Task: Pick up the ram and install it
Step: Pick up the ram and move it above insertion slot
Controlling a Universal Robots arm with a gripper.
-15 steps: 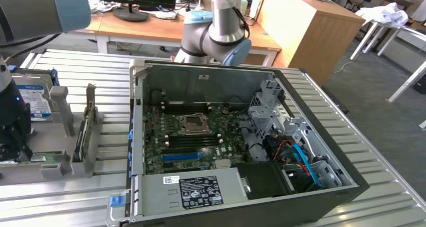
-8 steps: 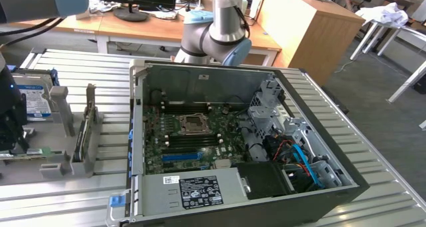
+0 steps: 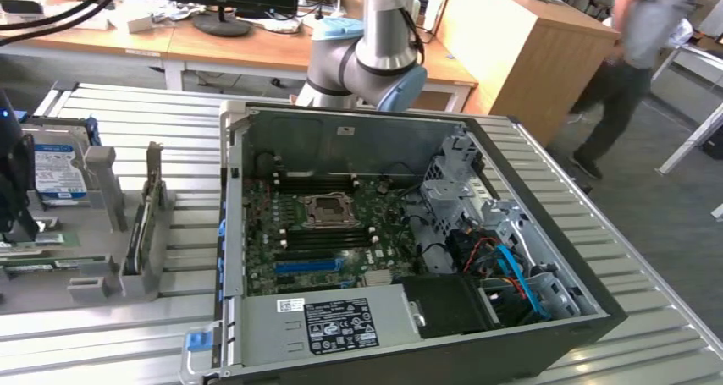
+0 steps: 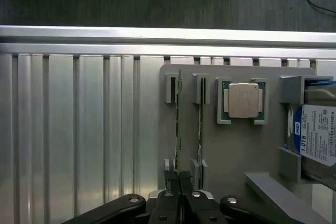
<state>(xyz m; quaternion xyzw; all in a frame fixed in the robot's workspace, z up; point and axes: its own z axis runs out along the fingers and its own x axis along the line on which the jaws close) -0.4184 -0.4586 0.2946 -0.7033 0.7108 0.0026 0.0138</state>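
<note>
Gripper (image 4: 180, 184) pressed together, empty as far as visible, poised in line with ram (image 4: 178, 119); ram on edge in grey holder (image 4: 231, 150), unlifted; pickup, install into open computer case (image 3: 339, 135) both undone.

The hard drive's (image 4: 315, 137) blue-and-white label in the wrist view reads "1.0TB", printed sideways; the rest of its print is too fine to read. The processor's (image 4: 243, 99) metal lid shows no legible marking. In the exterior view, the black label (image 3: 340, 321) on the power supply, lower centre of the frame, carries white print and symbols too small to read. The white barcode sticker (image 3: 291, 305) beside it is likewise illegible.
</note>
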